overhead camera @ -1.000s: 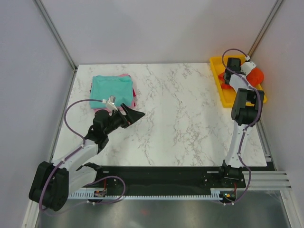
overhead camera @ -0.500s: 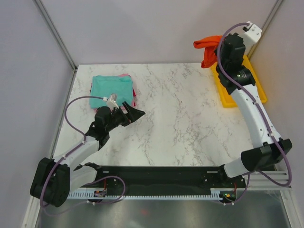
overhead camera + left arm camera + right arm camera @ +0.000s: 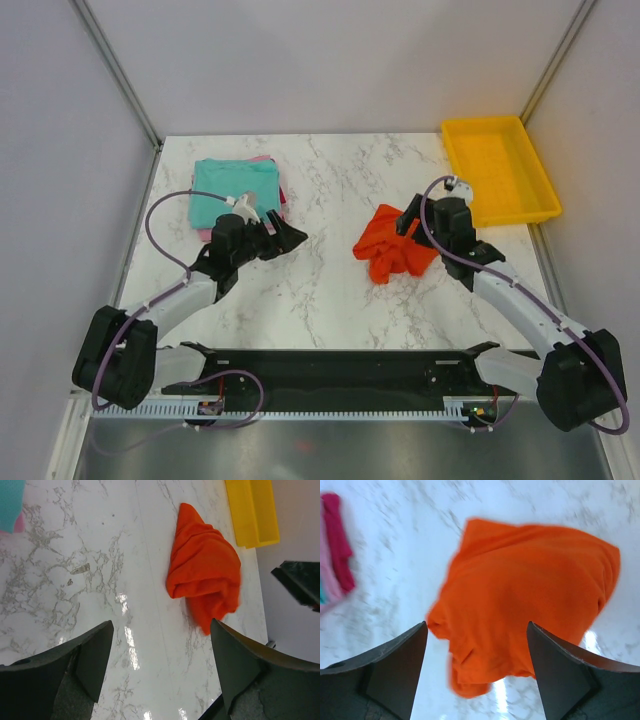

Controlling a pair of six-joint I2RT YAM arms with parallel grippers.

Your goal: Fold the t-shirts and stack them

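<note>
Spreading looks due next: the crumpled orange-red cloth t-shirt (image 3: 393,246) lies right of centre in the top view, with the right gripper (image 3: 476,627) and left gripper (image 3: 161,625) both spread apart, empty, needing to pinch its corners

You have the orange-red t-shirt (image 3: 392,245) lying in a crumpled, unfolded heap on the marble table (image 3: 340,180), right of centre and well apart from the others. Your teal t-shirt (image 3: 235,187) is folded into a flat rectangle at the far left. It rests on top of the folded pink t-shirt (image 3: 284,202), whose edge peeks out along its right side.
</note>
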